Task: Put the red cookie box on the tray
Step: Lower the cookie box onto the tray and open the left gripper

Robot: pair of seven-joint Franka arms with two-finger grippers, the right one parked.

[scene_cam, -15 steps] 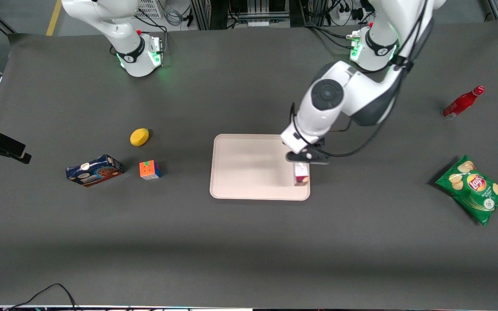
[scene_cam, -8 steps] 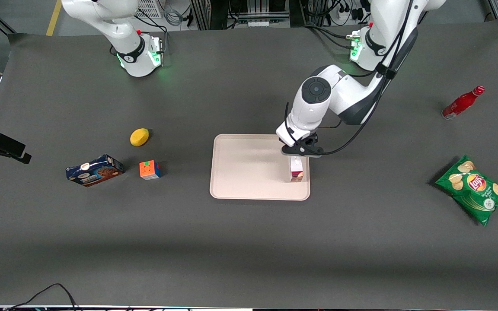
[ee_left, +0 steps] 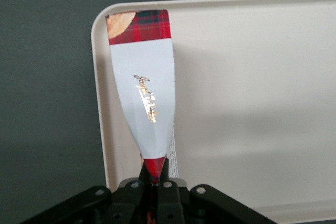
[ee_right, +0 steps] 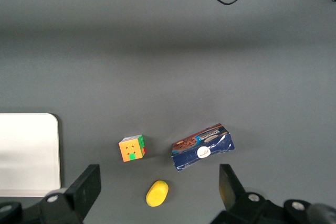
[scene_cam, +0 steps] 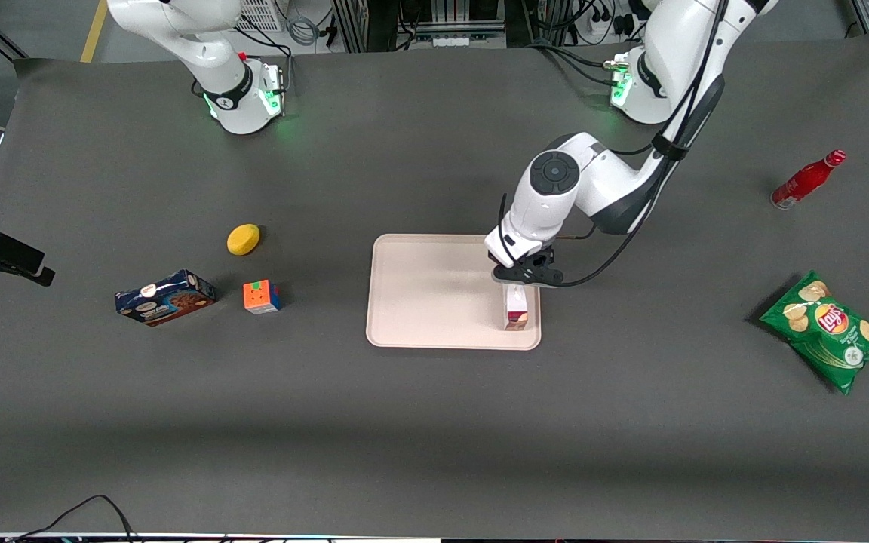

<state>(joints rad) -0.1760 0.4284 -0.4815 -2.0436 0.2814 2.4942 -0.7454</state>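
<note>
My left gripper (scene_cam: 523, 277) is shut on the narrow end of the red cookie box (scene_cam: 516, 309), which hangs lengthwise below it. The box shows a white label face and a dark red plaid end (ee_left: 143, 87), and both fingers (ee_left: 164, 167) pinch its red end. It is over the pale pinkish-cream tray (scene_cam: 434, 290), in the corner nearest the front camera at the working arm's end. In the left wrist view its lower end lies just inside the tray's rounded rim (ee_left: 100, 40). I cannot tell whether it touches the tray floor.
Toward the parked arm's end lie a dark blue cookie box (scene_cam: 165, 297), a colour cube (scene_cam: 262, 296) and a yellow lemon-like object (scene_cam: 243, 239). At the working arm's end stand a red bottle (scene_cam: 807, 179) and a green chips bag (scene_cam: 827, 329).
The gripper has carried the box from the tray's rim slightly inward over the tray and lowered it. The arm's elbow has dropped with it.
</note>
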